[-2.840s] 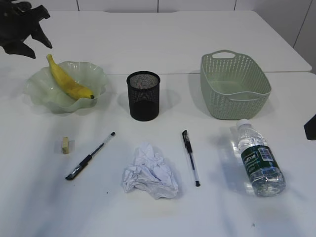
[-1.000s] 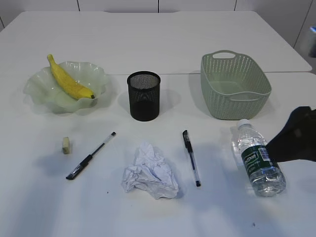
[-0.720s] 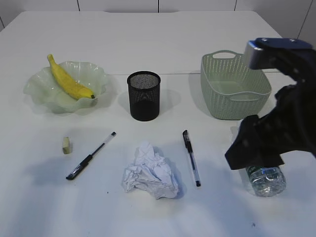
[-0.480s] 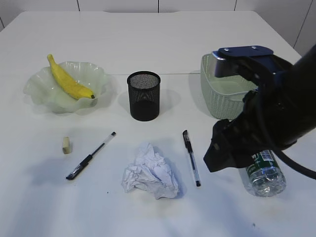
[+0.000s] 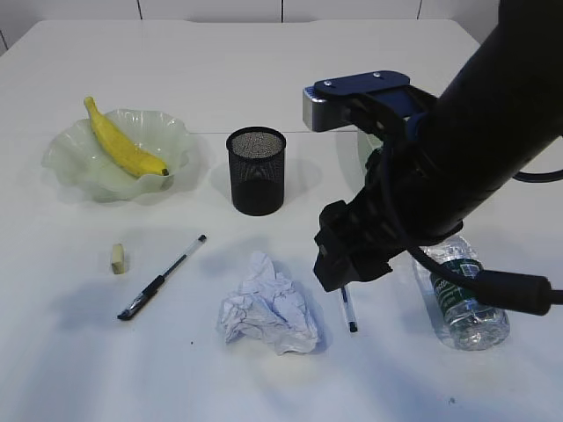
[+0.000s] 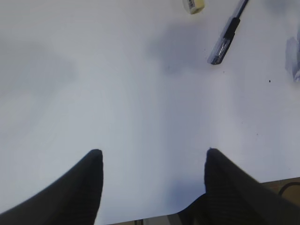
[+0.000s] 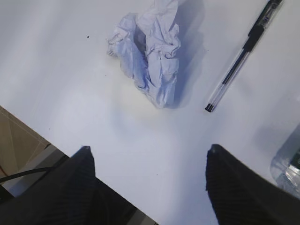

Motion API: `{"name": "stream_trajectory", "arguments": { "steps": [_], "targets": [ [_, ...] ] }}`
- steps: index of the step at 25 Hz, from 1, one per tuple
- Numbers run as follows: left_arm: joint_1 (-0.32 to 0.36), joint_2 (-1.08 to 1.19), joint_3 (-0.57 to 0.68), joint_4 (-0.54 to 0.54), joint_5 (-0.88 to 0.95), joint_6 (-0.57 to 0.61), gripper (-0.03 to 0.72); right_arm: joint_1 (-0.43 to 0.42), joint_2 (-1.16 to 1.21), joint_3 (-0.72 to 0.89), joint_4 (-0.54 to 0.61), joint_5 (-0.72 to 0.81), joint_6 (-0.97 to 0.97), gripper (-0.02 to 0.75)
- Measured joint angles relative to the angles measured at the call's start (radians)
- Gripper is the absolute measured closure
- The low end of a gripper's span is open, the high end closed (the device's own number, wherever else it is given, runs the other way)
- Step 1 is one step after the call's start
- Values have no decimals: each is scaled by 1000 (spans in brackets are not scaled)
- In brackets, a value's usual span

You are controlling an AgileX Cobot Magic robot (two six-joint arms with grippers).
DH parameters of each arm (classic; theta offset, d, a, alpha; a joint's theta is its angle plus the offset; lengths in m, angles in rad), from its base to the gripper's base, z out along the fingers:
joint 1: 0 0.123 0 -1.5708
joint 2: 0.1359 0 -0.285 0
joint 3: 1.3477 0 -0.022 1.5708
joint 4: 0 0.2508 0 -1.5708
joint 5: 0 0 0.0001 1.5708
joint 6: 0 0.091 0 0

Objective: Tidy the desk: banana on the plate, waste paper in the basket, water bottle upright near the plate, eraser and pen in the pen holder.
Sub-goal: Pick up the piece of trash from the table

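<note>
The right gripper is hanging wide open and empty right of centre, just to the right of the crumpled waste paper in the lower middle, likely lining up to grasp it. The basket is sitting at upper right, mostly hidden behind the arm. The left gripper is open, holding nothing

White table: pens, paper, eraser, bottle.
</note>
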Motion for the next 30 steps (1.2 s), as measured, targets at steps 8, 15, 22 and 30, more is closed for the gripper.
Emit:
{"name": "stream_trajectory", "arguments": {
  "steps": [8,15,22,30],
  "targets": [
    [0,0,22,-24,-1,0,208,6,58,-17,-29,-2,-14,189],
    [0,0,90,-26,-36,0,207,6,124,-81,-38,-12,-46,189],
    [0,0,102,-26,-54,0,207,6,256,-197,-38,-15,-66,189],
    [0,0,102,-26,-71,0,207,21,398,-257,-48,0,-93,189]
  ]
}}
